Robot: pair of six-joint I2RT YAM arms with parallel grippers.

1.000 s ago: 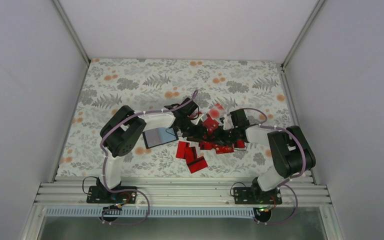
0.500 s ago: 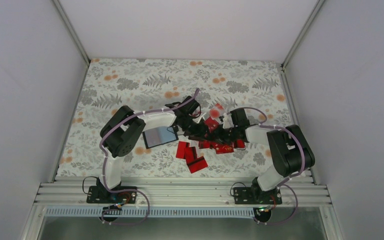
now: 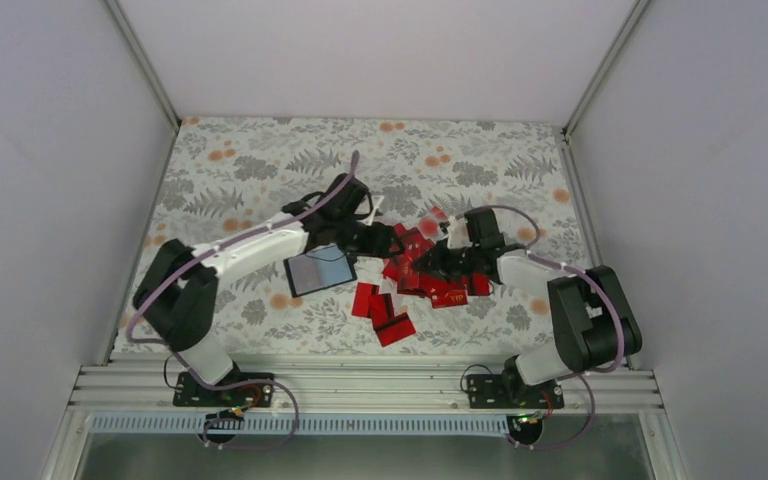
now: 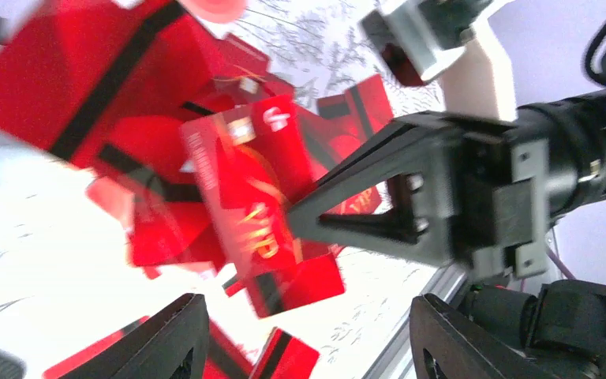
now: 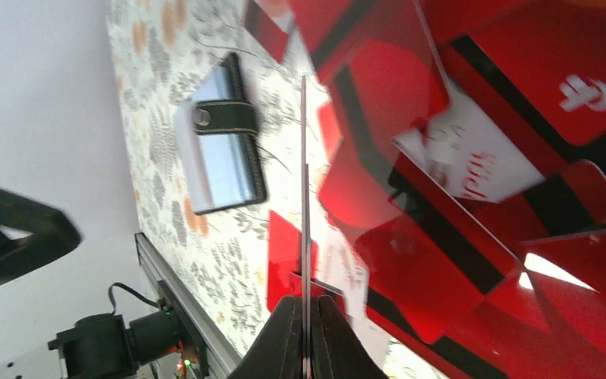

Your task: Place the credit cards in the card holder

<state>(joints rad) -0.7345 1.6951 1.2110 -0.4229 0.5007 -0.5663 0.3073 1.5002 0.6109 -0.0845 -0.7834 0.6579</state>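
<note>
Floral-print desk (image 3: pixel 240 160): the left arm (image 3: pixel 250 245), jaws apart and empty, is nearer the open card holder (image 3: pixel 318 272), which lies left of the red card heap (image 3: pixel 430 285), where the right jaws pinch two overlapping cards (image 4: pixel 245 213), edge-on to that wrist's camera.

Table (image 3: pixel 260 160), middle ground: card holder (image 3: pixel 318 272) is lying open and flat, about midway between the left and right edges. Credit cards (image 3: pixel 430 285) are lying heaped just to its right, overlapping, with a few straying toward the near edge. Over the heap, the right gripper (image 4: pixel 292 220) is pinching two cards together (image 4: pixel 245 201). The left gripper (image 4: pixel 308 343) is hanging opposite, jaws apart.
</note>
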